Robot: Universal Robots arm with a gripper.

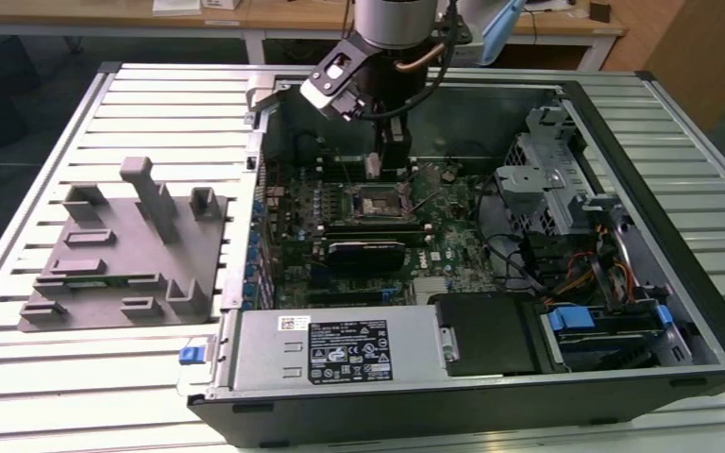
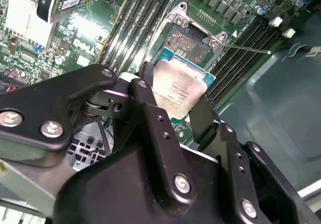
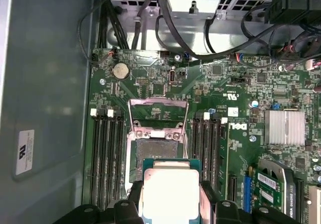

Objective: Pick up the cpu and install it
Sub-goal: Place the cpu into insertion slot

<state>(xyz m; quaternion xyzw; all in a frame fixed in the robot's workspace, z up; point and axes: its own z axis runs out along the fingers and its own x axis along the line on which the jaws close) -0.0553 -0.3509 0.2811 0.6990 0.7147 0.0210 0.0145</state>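
Observation:
The cpu (image 2: 178, 91), a small square chip with a pale silver top, is pinched at two opposite edges by my gripper (image 2: 175, 108), which is shut on it. In both wrist views it hangs just above the motherboard, close to the open socket (image 2: 188, 40). In the first wrist view the cpu (image 3: 169, 189) covers one edge of the socket (image 3: 157, 151), whose metal load plate (image 3: 158, 108) is flipped up. In the exterior view my gripper (image 1: 376, 166) reaches down into the open computer case, above the socket (image 1: 376, 200).
Memory slots (image 3: 105, 158) flank the socket on both sides. A thin lever (image 2: 246, 48) sticks out beside it. A heatsink (image 3: 284, 126) and cables (image 3: 200, 48) lie nearby. Case walls, the drive cage (image 1: 551, 189) and power supply (image 1: 337, 349) hem in the board. A grey fixture (image 1: 124, 250) sits outside.

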